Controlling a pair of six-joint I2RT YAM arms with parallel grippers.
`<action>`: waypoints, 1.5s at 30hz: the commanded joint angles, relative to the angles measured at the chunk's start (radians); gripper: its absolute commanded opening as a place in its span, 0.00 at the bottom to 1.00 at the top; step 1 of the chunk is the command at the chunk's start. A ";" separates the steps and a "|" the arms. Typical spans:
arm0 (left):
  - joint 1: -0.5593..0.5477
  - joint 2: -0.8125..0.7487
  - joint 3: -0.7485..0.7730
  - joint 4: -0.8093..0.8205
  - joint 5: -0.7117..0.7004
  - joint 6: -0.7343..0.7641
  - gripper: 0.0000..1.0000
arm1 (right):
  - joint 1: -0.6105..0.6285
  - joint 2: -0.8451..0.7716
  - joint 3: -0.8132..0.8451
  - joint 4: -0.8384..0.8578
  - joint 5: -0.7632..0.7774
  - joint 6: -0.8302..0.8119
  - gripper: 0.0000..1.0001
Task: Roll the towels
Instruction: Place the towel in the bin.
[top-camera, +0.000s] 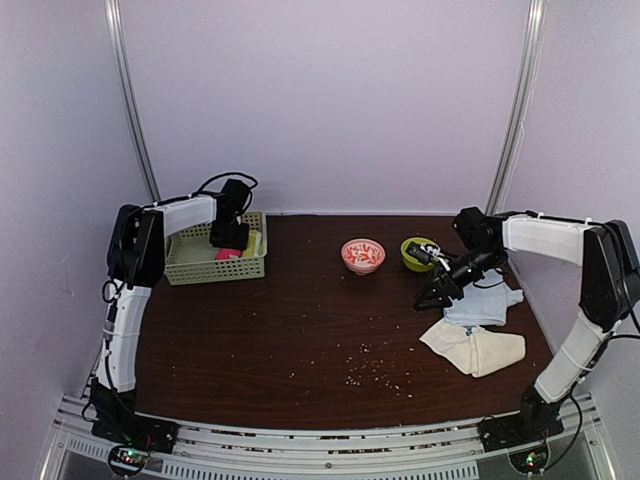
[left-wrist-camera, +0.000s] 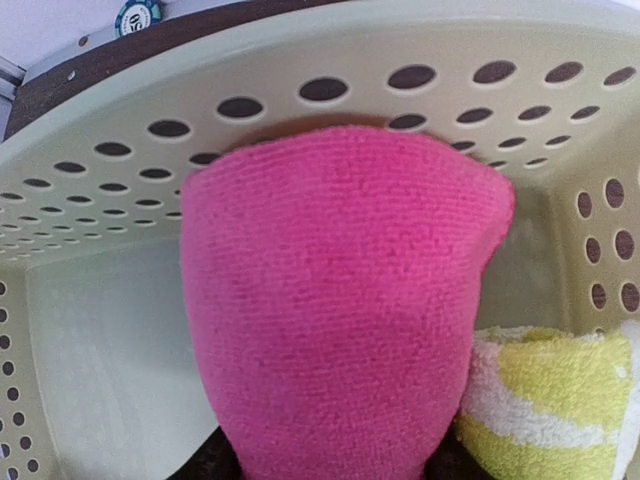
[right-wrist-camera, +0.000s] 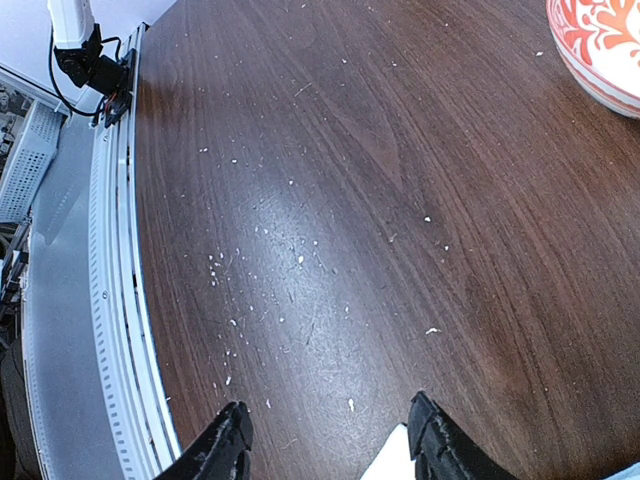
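In the left wrist view a rolled bright pink towel (left-wrist-camera: 340, 300) stands inside the green basket (left-wrist-camera: 100, 330) and fills most of the picture. My left gripper (left-wrist-camera: 330, 468) holds its dark fingers (left-wrist-camera: 212, 466) on either side of the roll's near end; whether they press it is hidden. A rolled yellow towel (left-wrist-camera: 550, 400) lies right beside it. My right gripper (right-wrist-camera: 328, 410) hangs open over bare table, with a pale cloth corner (right-wrist-camera: 395, 462) by its right finger. The light blue towel (top-camera: 487, 305) and the cream towel (top-camera: 476, 350) lie flat at the right.
The green basket (top-camera: 190, 262) sits at the back left with my left arm reaching into it. A red-and-white bowl (top-camera: 362, 255) and a small green bowl (top-camera: 416, 253) stand at the back centre. Crumbs dot the dark table (top-camera: 300, 340).
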 joint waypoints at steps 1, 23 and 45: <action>0.005 -0.040 -0.032 -0.011 0.025 -0.012 0.52 | 0.009 0.007 0.023 -0.011 -0.002 -0.015 0.54; 0.005 -0.148 -0.087 -0.008 0.035 -0.009 0.63 | 0.020 -0.002 0.026 -0.021 0.012 -0.021 0.55; -0.030 -0.411 -0.170 -0.017 0.043 0.014 0.77 | 0.025 -0.074 0.091 0.004 0.130 0.046 0.53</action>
